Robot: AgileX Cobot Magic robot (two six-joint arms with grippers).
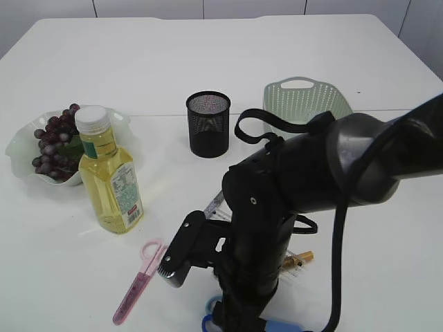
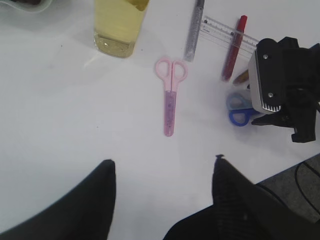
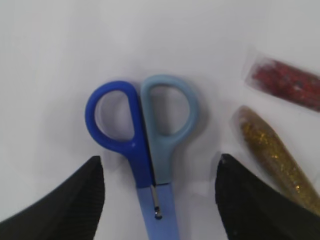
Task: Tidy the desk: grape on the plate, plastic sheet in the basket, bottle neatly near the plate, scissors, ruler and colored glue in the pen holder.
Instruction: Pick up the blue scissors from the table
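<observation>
Blue scissors (image 3: 145,150) lie flat on the white table (image 1: 277,48), their two handle loops side by side, with the right gripper (image 3: 160,200) low over them; its jaws stand open on either side of the handles and hold nothing. Just beside these scissors are a gold glue tube (image 3: 275,160) and a red glue tube (image 3: 287,82), both lying on the table. Farther from the blue scissors, past the red tube, sit a clear ruler (image 2: 225,31) and a silver glue tube (image 2: 194,30). Pink scissors (image 2: 170,95) lie closed, well apart from the blue pair, and the left gripper (image 2: 162,200) hovers near them with open, empty jaws. Beyond the pink scissors stands a bottle (image 1: 109,173) of yellow liquid, and right behind it a plate (image 1: 21,149) holds grapes (image 1: 54,142). A black mesh pen holder (image 1: 208,124) and a green basket (image 1: 304,100) stand far from the blue scissors
</observation>
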